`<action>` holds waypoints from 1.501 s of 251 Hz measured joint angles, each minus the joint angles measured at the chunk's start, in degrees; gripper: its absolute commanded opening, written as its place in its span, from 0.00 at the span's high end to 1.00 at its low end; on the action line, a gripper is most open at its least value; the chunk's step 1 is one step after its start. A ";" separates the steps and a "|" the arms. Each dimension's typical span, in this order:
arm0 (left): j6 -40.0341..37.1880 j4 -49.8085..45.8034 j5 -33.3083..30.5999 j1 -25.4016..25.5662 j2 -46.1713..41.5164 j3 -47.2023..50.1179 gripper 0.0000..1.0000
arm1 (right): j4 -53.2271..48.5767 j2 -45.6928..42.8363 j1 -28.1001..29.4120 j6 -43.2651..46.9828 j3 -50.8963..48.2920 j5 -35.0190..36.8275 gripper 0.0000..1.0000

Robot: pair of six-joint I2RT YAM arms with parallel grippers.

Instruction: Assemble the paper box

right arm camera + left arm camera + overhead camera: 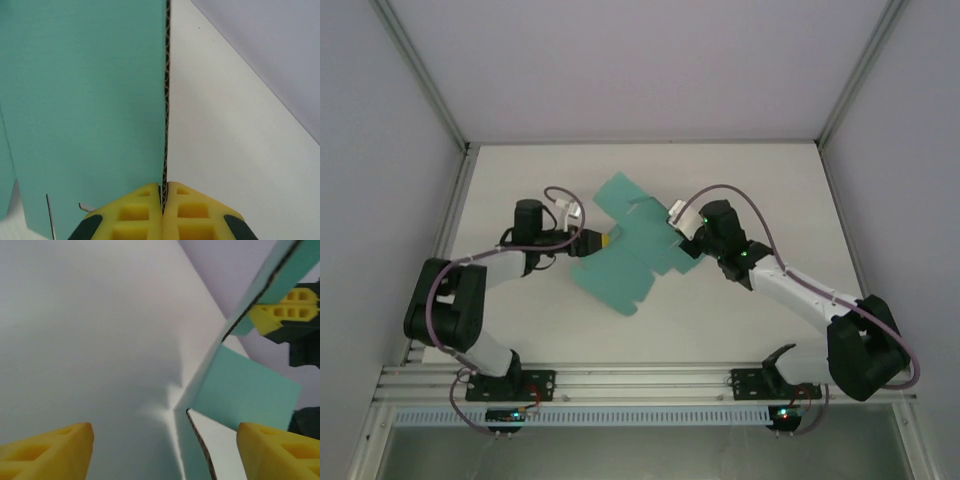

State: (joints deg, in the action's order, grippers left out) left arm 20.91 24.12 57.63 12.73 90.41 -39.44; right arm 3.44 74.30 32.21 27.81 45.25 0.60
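The paper box (630, 252) is a flat teal die-cut sheet with flaps, partly lifted off the middle of the white table (770, 180). My right gripper (682, 228) is at its right side. In the right wrist view the yellow jaws of that gripper (164, 197) are shut on the sheet's corrugated edge, and the teal face (85, 100) rises to the left. My left gripper (605, 240) is at the sheet's left edge. Its yellow fingers (50, 452) stand wide open, and a raised teal flap (245, 390) and a cut edge lie between them without touching either.
Grey enclosure walls (380, 150) and metal posts surround the table on three sides. An aluminium rail (640, 380) with both arm bases runs along the near edge. The right gripper's yellow fingers (285, 310) show past the flap in the left wrist view.
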 measured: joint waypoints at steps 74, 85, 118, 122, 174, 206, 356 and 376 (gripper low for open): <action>1.03 2.32 2.25 0.04 2.84 -1.18 0.32 | 0.00 0.11 -0.04 0.00 0.07 0.28 1.00; 1.01 2.64 3.21 0.02 3.08 -1.60 0.34 | -0.02 0.11 -0.04 0.02 0.11 0.31 1.00; 0.46 1.68 4.66 0.02 4.11 -3.67 0.29 | -0.15 0.15 -0.04 0.00 0.13 1.20 1.00; 0.31 1.20 4.59 0.02 4.09 -3.91 0.28 | -0.15 0.17 -0.04 0.00 0.13 1.29 1.00; -6.21 -14.75 -7.52 -0.42 0.98 -8.24 0.24 | -0.48 0.15 0.09 0.00 0.13 1.09 1.00; -8.09 -21.40 -15.78 -2.91 -4.98 -8.28 0.24 | -1.01 -0.20 0.48 0.07 0.13 -0.39 1.00; -8.09 -10.82 0.79 -1.31 -4.85 -3.41 0.35 | -1.49 -0.15 0.72 0.24 0.85 -1.44 1.00; -7.80 -8.96 1.79 -0.59 -4.39 -2.51 0.35 | -1.46 -0.15 0.72 0.24 0.94 -1.49 1.00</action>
State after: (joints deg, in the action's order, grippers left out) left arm 13.10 15.16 59.42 12.14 86.02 -41.95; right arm 1.98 74.15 32.93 28.05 46.19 -0.89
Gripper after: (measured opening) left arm 0.654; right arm 0.053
